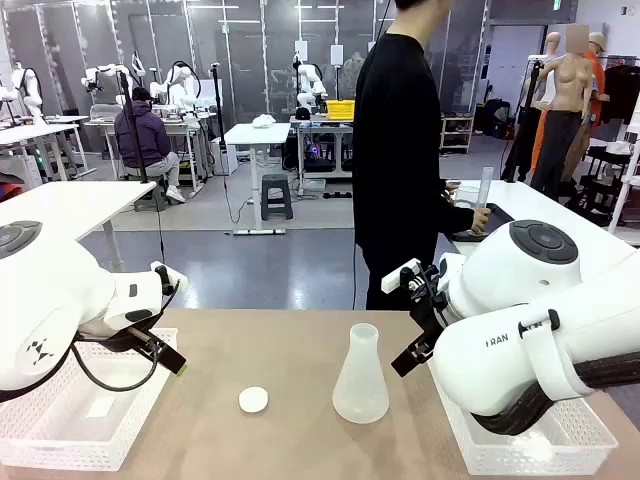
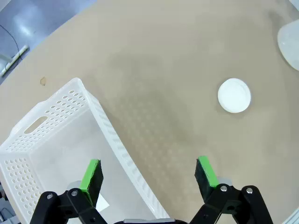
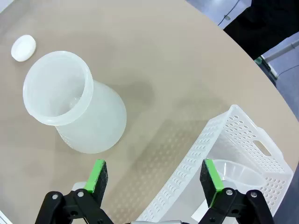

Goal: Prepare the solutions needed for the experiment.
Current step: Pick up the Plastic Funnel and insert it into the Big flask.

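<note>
Your left jaws are spread fully and hold nothing. They straddle the wall of the left basket point(image 2: 110, 135) and the bare counter point(image 2: 163, 56), so they look parked, not lined up on anything. Right jaws are equally wide and empty, over the gap between the flask point(image 3: 74, 107) and the right basket point(image 3: 219, 140), probably staged for the flask. The flask stands upright mid-counter with its mouth open and the white cap point(image 1: 253, 399) lying apart beside it, presumably off for filling. Solutions: you can't confirm any liquid through the frosted wall. The person point(image 1: 400, 150) on the far side faces another table, hand point(image 1: 480, 215) on a tall clear cylinder point(image 1: 485, 185), contents unreadable.
</note>
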Action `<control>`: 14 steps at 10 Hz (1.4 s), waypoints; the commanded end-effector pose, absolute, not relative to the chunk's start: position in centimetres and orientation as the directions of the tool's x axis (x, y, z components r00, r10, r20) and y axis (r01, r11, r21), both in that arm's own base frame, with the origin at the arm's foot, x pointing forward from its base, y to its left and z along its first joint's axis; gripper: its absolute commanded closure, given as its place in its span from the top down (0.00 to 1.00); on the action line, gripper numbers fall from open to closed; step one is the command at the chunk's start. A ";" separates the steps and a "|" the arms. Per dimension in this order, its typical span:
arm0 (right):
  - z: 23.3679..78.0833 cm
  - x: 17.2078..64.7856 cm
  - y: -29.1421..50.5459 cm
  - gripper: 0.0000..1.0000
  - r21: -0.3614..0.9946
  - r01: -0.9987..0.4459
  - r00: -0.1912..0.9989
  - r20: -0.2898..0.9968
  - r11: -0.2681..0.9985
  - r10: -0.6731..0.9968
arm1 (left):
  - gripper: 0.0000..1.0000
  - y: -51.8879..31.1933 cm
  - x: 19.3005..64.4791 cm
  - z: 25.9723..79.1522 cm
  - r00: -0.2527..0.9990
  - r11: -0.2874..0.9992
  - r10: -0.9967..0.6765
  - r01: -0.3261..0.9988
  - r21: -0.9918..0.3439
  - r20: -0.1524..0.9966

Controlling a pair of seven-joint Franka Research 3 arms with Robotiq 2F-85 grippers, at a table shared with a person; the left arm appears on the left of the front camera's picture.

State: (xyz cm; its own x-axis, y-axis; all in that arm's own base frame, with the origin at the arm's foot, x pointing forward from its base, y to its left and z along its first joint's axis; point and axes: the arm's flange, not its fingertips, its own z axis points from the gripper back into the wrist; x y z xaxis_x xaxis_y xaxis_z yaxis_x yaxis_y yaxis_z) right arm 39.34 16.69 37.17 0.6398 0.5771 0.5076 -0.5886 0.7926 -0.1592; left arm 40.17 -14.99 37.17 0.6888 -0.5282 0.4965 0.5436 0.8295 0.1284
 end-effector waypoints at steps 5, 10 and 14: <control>37.2 39.3 16.7 1.00 -0.159 -0.589 0.640 0.508 0.793 0.577 | 1.00 -15.0 40.2 37.2 0.689 0.829 -0.529 0.544 0.128 0.497; 37.2 39.3 16.7 1.00 -0.159 -0.589 0.640 0.508 0.793 0.577 | 1.00 -15.0 40.2 37.2 0.689 0.829 -0.529 0.544 0.128 0.497; 37.2 39.3 16.7 1.00 -0.159 -0.589 0.640 0.508 0.793 0.577 | 1.00 -15.0 40.2 37.2 0.689 0.829 -0.529 0.544 0.128 0.497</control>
